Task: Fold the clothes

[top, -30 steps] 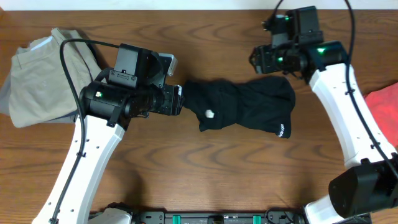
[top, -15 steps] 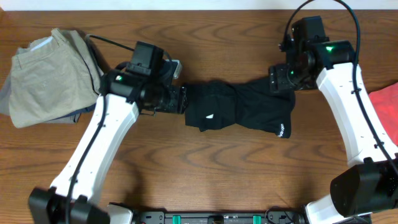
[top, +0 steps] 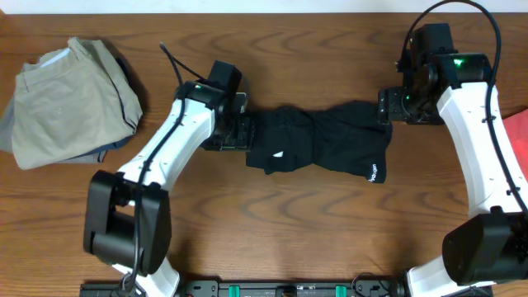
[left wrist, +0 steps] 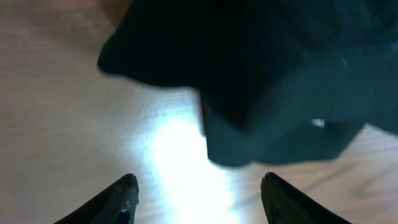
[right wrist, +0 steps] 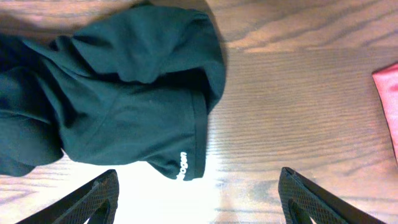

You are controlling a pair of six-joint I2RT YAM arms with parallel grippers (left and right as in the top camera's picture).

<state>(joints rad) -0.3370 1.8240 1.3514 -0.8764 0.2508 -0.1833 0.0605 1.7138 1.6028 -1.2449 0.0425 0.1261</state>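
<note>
Left claw (left wrist: 196,186) and right claw (right wrist: 199,180) — both spread, empty — flank the crumpled black T-shirt (top: 322,148) midway along the worktop (top: 272,223).

On my overhead view, folded khaki-beige fabric trousers (top: 66,99) lie in a loose pile at the far left of the brown wood-grain table (top: 272,231). A red-pink cloth (top: 518,136) lies at the right edge, cut off by the frame and well apart from the trousers.
</note>
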